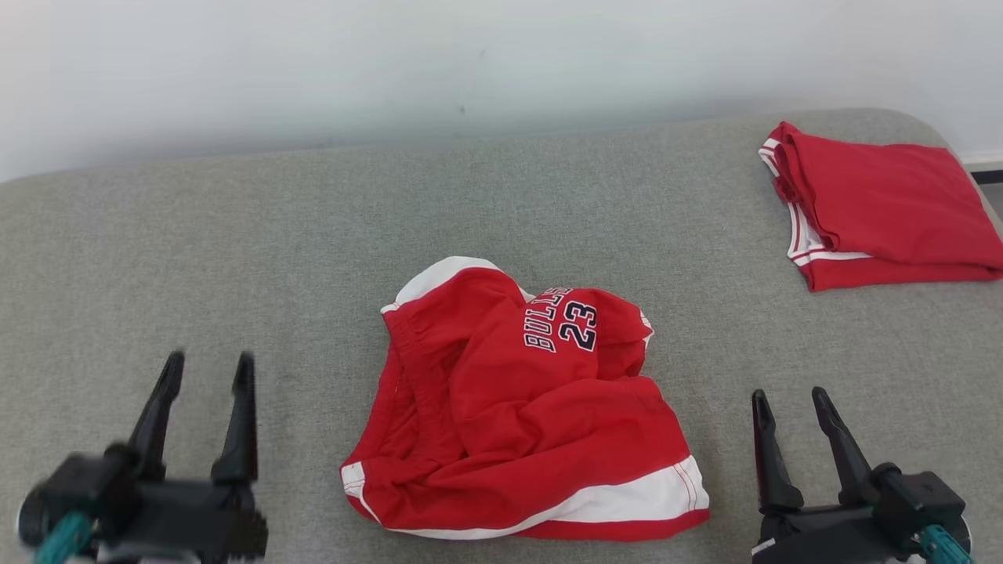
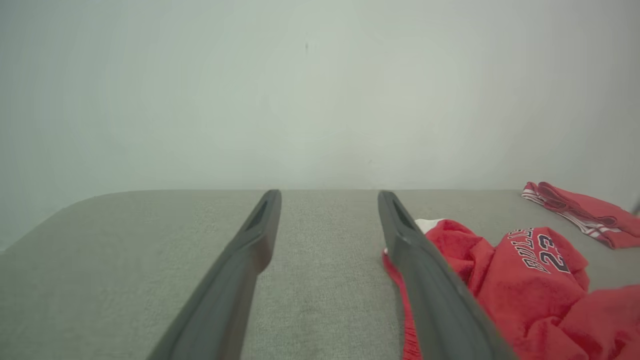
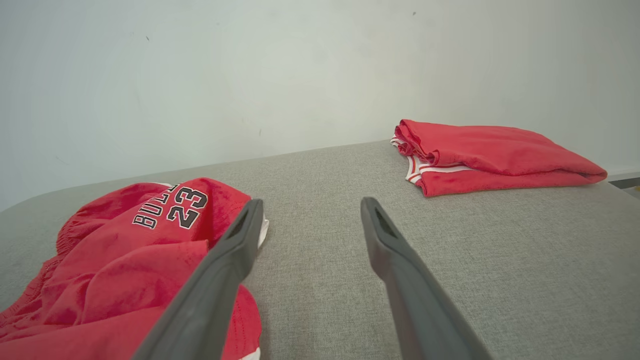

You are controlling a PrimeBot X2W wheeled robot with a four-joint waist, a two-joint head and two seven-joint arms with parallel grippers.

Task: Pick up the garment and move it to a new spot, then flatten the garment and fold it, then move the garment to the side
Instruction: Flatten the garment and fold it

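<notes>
Folded red garment [image 1: 885, 207] on grey fabric surface [image 1: 235, 258], pale wall [image 1: 392, 63] behind.

Folded into a rough rectangle and lying flat at the far right corner of the surface, near its rounded edge; plain red on top, with stacked layers and white trim with thin red stripes showing along the left side and the near left corner. Woven grey covering, slightly mottled, corners rounded at the far edge, set against the wall. Plain off-white, marked by a small dark speck [image 1: 462, 110] above the surface; short dark strip [image 1: 989, 176] low at the far right.
</notes>
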